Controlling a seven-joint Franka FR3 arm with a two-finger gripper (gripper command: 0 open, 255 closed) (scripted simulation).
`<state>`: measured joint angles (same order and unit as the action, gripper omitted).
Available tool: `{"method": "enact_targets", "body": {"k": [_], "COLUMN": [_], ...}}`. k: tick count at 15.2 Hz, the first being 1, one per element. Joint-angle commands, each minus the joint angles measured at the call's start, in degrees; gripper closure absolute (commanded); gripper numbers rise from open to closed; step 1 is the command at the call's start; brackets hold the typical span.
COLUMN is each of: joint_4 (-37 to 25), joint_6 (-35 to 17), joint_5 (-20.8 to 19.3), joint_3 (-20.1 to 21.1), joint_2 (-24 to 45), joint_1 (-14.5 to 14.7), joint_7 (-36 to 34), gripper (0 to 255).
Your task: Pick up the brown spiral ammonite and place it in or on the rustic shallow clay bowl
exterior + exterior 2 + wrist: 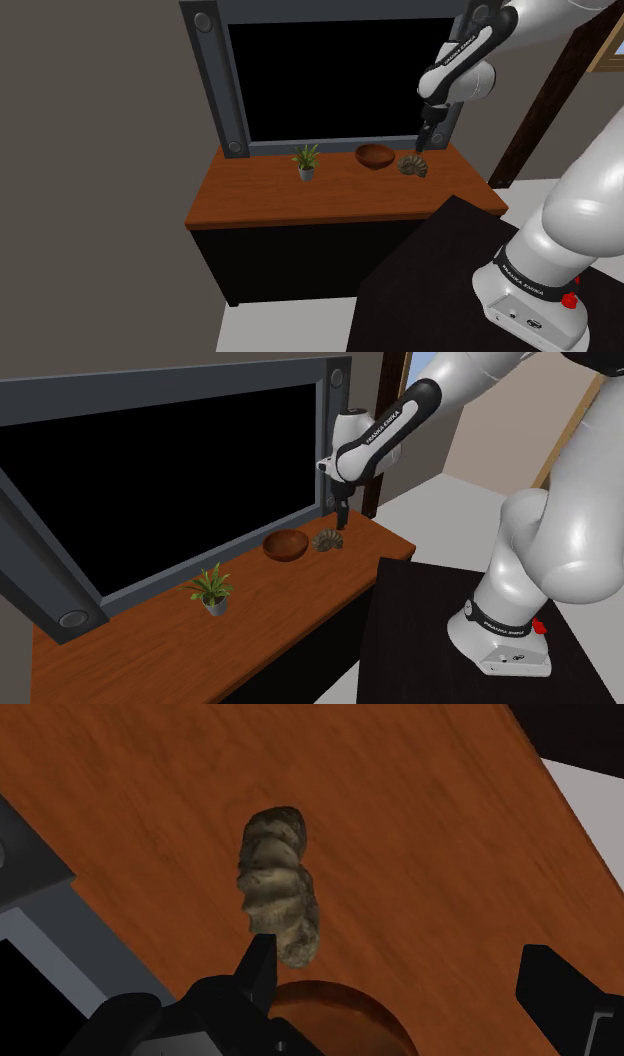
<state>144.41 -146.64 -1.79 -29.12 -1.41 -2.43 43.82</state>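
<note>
Just one ammonite [413, 165], one bowl [375, 156], one plant [306, 161]

We see a long table [290, 205] with a reddish-brown wooden top and a black body. Behind it stands a wide dark grey frame [213, 80] around a black area. A plain grey-brown wall [90, 150] is at the shoulder view's left, and the pale grey floor [285, 328] lies below.
</note>
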Motion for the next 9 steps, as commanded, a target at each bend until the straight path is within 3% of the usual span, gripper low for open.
{"method": "enact_targets", "body": {"k": [1, 6, 9], "joint_4": [-2.22, -10.03, -13.76], "joint_6": [-3.0, -6.52, -7.8], "joint_5": [5.79, 18.99, 22.83], "joint_3": [-0.56, 4.03, 7.08], "joint_2": [5.84, 18.95, 24.3], "joint_1": [-0.16, -5.91, -9.42], "joint_7": [6.35, 20.3, 24.62], "gripper": [0, 0, 0]}}
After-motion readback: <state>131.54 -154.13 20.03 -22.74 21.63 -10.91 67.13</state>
